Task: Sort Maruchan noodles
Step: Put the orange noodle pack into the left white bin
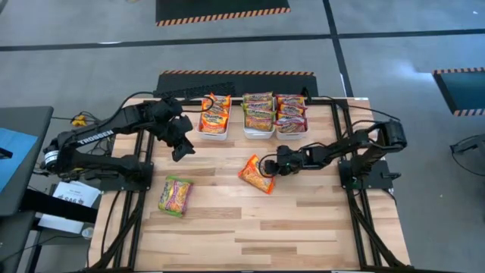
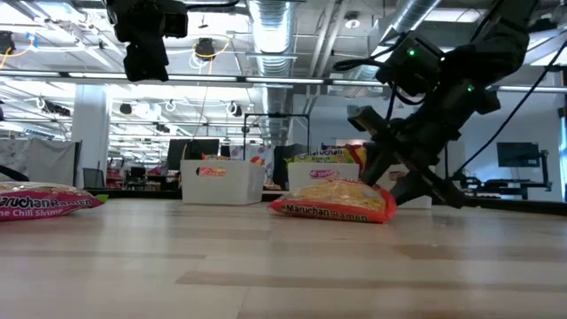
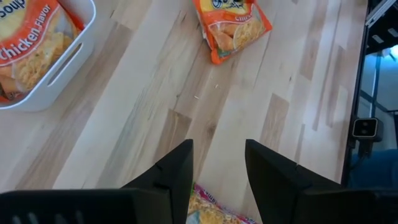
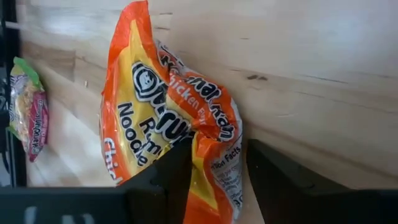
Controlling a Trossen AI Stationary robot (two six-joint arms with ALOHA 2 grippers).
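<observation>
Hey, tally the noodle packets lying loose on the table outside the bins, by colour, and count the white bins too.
Orange packet: 1
Green packet: 1
White bins: 3
Total: 2 loose packets and 3 bins, 5 things. The packets stacked inside the bins overlap too much to count.

Light wooden plank table (image 1: pixel 250 220) seen on black frame. Three white bins (image 1: pixel 258 130) lined side by side along far edge. Black mat with orange-striped border (image 1: pixel 222 9) laid on grey floor beyond table.
</observation>
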